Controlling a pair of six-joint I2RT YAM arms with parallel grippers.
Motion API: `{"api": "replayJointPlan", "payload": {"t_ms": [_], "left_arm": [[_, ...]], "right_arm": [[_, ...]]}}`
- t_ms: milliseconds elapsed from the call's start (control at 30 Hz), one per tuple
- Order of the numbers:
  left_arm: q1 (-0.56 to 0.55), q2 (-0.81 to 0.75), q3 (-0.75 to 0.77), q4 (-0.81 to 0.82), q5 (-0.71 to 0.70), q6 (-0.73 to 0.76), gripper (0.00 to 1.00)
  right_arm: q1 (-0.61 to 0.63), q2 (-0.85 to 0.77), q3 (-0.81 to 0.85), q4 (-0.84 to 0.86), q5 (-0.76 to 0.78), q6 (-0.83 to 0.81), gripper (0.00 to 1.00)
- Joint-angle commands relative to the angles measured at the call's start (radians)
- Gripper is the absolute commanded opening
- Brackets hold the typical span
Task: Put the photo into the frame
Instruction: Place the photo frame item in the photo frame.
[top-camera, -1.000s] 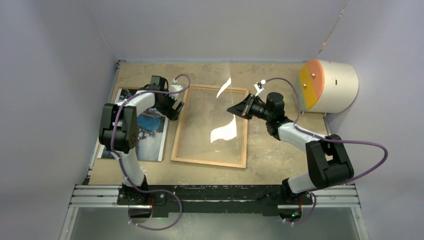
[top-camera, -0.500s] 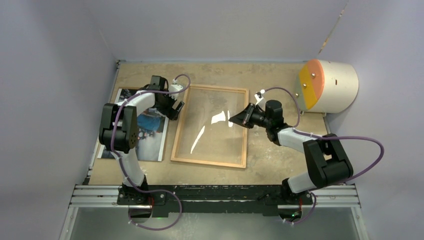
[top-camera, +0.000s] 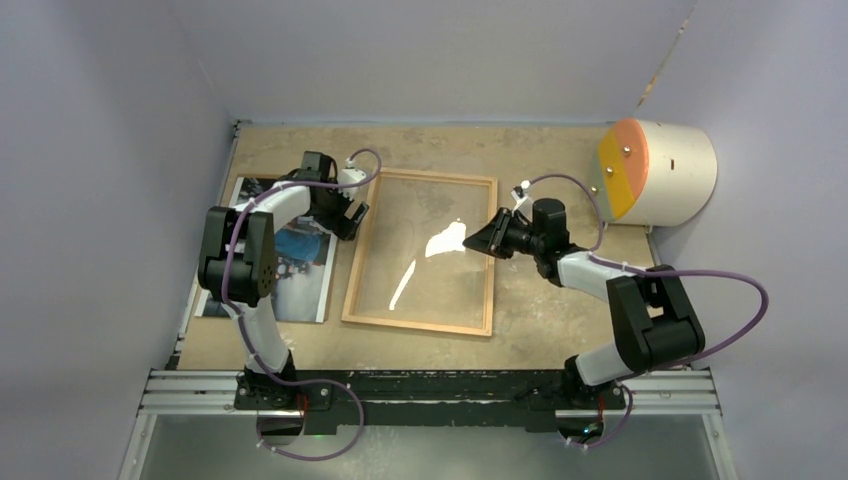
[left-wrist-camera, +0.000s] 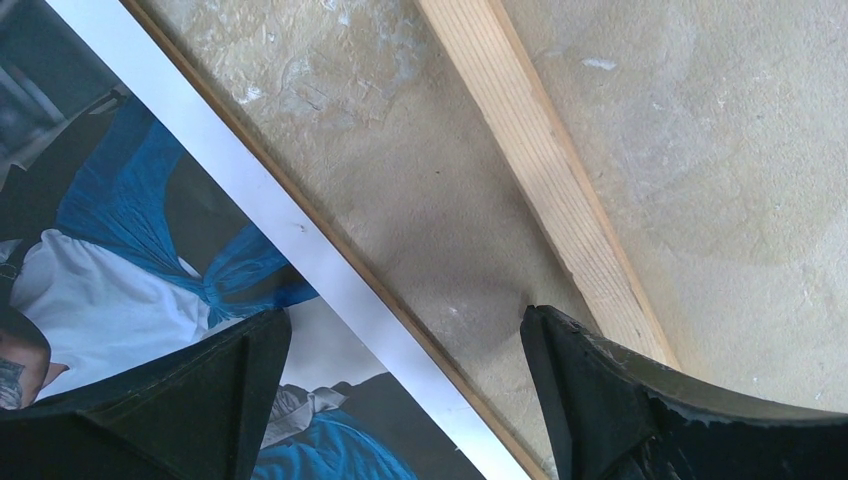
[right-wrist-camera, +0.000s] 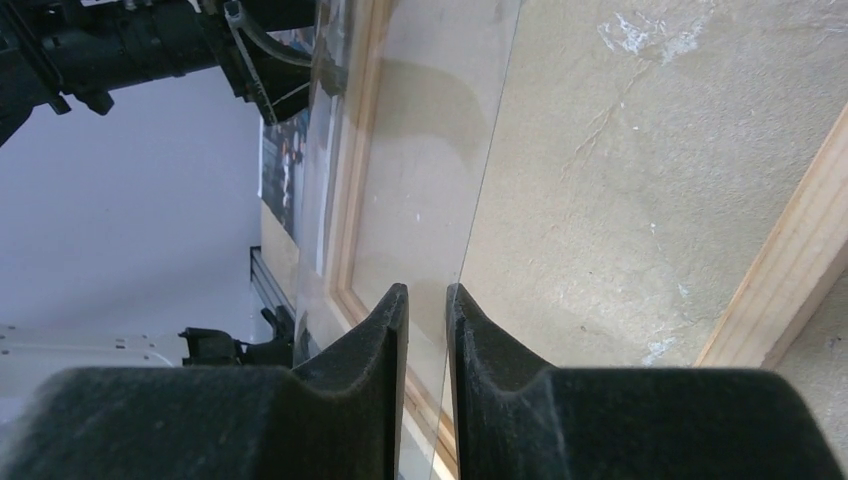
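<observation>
Narrowly parted around the tilted clear pane's (right-wrist-camera: 400, 180) edge, the right jaws risked dropping it askew on the frame (top-camera: 418, 324), while the left jaws hung wide above the photo's (left-wrist-camera: 120, 280) edge.

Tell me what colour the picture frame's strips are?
The frame is light orange-tan wood, grain clearest in the left wrist view.

A rough tan table (top-camera: 560, 300) carries three things; the photo (top-camera: 305, 280) lies flat near its left edge, a thin brown edge showing along its white border; the frame (top-camera: 415, 322) lies flat mid-table, just beside the photo; a white drum (top-camera: 675, 170) with an orange face sits at the far right corner
</observation>
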Motion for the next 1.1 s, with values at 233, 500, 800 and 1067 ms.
{"api": "replayJointPlan", "payload": {"t_ms": [233, 500, 800, 1067], "left_arm": [[-0.009, 0.022, -0.03, 0.008, -0.005, -0.027, 0.93], [-0.012, 0.02, -0.048, 0.02, -0.016, -0.02, 0.93], [-0.014, 0.019, -0.051, 0.023, -0.017, -0.015, 0.93], [-0.014, 0.023, -0.05, 0.026, -0.021, -0.012, 0.93]], "right_arm": [[0.003, 0.003, 0.04, -0.067, -0.026, -0.085, 0.29], [-0.004, -0.005, 0.085, -0.145, -0.003, -0.148, 0.35], [-0.006, 0.032, 0.107, -0.148, -0.02, -0.173, 0.51], [-0.006, 0.061, 0.107, -0.118, -0.016, -0.164, 0.52]]}}
